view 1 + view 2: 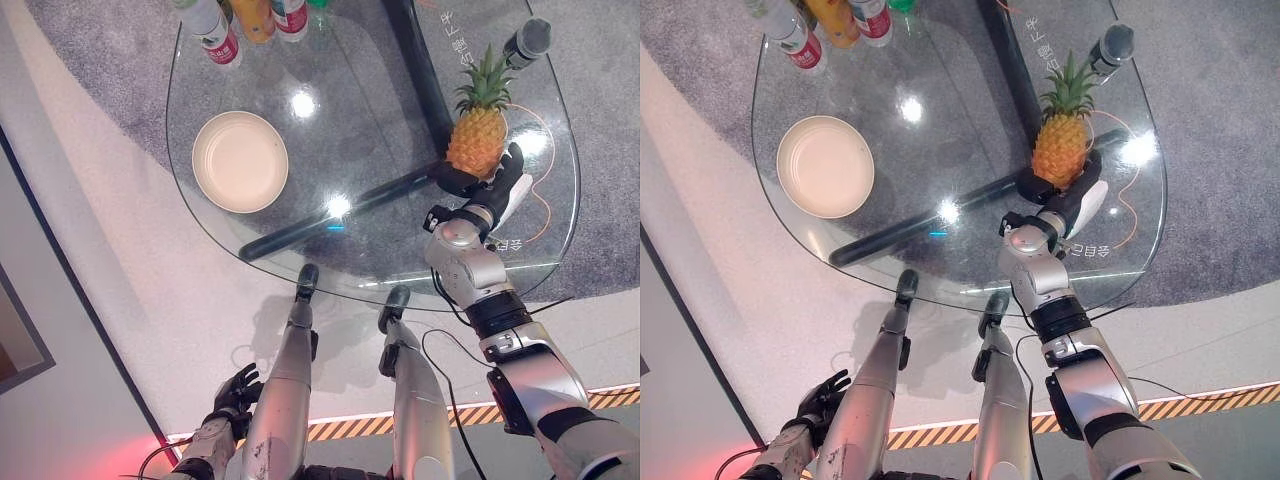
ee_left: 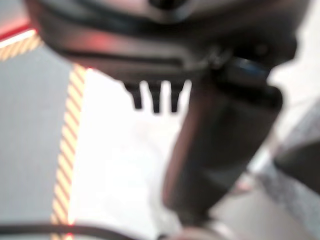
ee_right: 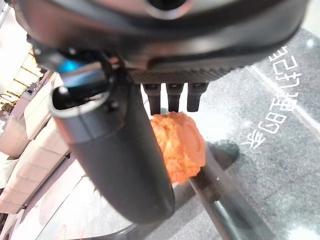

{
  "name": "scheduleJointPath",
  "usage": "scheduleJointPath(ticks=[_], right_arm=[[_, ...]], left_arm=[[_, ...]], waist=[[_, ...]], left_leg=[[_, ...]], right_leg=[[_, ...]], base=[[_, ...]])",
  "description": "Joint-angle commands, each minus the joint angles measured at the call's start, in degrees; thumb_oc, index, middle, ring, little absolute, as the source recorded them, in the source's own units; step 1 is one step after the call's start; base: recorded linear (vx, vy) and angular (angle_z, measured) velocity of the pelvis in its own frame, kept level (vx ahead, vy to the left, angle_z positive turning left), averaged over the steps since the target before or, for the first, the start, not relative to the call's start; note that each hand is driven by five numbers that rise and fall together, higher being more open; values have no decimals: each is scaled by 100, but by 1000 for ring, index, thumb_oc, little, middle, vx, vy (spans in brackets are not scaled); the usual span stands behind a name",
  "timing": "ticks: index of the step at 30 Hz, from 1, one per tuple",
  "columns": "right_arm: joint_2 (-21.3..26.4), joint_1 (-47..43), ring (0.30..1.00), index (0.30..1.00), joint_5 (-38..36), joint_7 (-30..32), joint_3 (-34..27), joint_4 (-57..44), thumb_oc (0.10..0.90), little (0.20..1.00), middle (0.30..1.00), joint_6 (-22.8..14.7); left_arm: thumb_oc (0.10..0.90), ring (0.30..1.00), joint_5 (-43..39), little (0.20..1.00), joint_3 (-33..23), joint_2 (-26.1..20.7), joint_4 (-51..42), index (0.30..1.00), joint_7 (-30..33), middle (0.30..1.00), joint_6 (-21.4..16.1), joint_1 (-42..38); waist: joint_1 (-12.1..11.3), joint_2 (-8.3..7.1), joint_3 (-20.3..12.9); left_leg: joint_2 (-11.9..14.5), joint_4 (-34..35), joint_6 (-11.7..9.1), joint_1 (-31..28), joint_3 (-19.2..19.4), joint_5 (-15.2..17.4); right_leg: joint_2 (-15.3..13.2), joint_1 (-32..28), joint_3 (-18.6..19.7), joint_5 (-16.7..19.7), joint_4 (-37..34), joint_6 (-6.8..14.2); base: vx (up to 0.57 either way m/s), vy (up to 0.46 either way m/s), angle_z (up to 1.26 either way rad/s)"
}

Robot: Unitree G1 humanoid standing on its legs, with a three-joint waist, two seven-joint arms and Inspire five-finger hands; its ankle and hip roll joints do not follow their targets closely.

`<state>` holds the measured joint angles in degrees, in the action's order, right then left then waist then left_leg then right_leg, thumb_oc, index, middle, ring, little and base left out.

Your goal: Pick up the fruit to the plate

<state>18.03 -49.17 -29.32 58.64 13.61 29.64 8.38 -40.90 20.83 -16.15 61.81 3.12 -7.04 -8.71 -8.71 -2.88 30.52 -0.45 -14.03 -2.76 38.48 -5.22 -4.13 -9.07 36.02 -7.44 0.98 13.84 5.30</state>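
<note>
A pineapple (image 1: 478, 135) with a green crown stands upright on the right side of the glass table (image 1: 350, 100). My right hand (image 1: 490, 195) sits at its base, open, with the thumb (image 3: 115, 150) on one side and straight fingers (image 1: 512, 165) reaching up the other. In the right wrist view the orange fruit (image 3: 180, 145) shows just past the thumb. An empty cream plate (image 1: 240, 160) lies on the table's left half, well apart from the fruit. My left hand (image 1: 235, 392) hangs low beside the table, fingers relaxed and holding nothing.
Several bottles (image 1: 215, 35) stand along the table's far left edge. A dark microphone-like cylinder (image 1: 530, 40) lies at the far right, behind the pineapple. The table's dark frame bar (image 1: 330, 215) runs under the glass between plate and fruit. A thin orange cord (image 1: 545, 200) curls near my right hand.
</note>
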Motion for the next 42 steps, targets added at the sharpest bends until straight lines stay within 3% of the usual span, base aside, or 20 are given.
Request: scheduleJointPath(ticks=[1,7,14,25,31,32,33,42], right_arm=[[603,-494,900,900,234,-75,-58,114,800,900,900,-317],[747,-736,900,900,227,-100,29,374,800,900,900,-388],[981,-1026,900,900,24,21,203,820,800,900,900,-76],[1181,-1347,900,900,-177,79,410,1352,800,900,900,-304],[1211,-1471,900,900,-120,-36,509,1458,800,900,900,-178],[1229,-1497,455,455,-117,-88,549,1502,281,381,455,-140],[1241,-1514,300,300,-124,-128,587,1548,100,200,300,-148],[1224,-1548,300,300,-115,-219,627,1619,100,200,300,-155]], left_arm=[[800,900,-219,900,76,331,-8,900,-9,900,23,286],[800,900,-253,900,135,297,-23,900,-7,900,30,298],[800,900,-322,900,179,237,-117,900,-37,900,63,322],[800,900,-383,900,272,171,-219,900,-48,900,84,346],[800,900,-432,900,300,155,-279,900,-58,900,85,334],[800,900,-433,900,302,164,-280,900,-62,900,75,326],[800,900,-433,900,305,167,-277,900,-68,900,72,326],[800,900,-446,900,321,128,-297,900,-99,900,36,363]], waist=[[-62,307,-72],[-115,324,-72],[-179,323,-72],[-273,355,-72],[-295,361,-72],[-300,360,-72],[-306,362,-72],[-344,362,-72]], left_leg=[[-583,-52,560,38,-23,232],[-601,-84,556,119,-71,223],[-616,-77,566,172,-122,215],[-638,-56,568,331,-207,176],[-648,-41,569,371,-226,166],[-652,-39,564,378,-227,163],[-654,-37,563,380,-232,162],[-651,5,563,374,-277,150]], right_leg=[[458,25,-124,292,-71,-361],[440,102,-168,294,-27,-348],[428,151,-206,301,-22,-335],[403,316,-284,336,1,-299],[396,355,-299,344,-10,-292],[391,361,-306,348,-16,-290],[389,363,-308,347,-16,-290],[382,374,-337,350,-13,-276]], base=[[11,34,0],[0,0,0],[3,10,0],[1,10,5],[0,0,0],[0,0,0],[0,0,0],[0,0,0]])
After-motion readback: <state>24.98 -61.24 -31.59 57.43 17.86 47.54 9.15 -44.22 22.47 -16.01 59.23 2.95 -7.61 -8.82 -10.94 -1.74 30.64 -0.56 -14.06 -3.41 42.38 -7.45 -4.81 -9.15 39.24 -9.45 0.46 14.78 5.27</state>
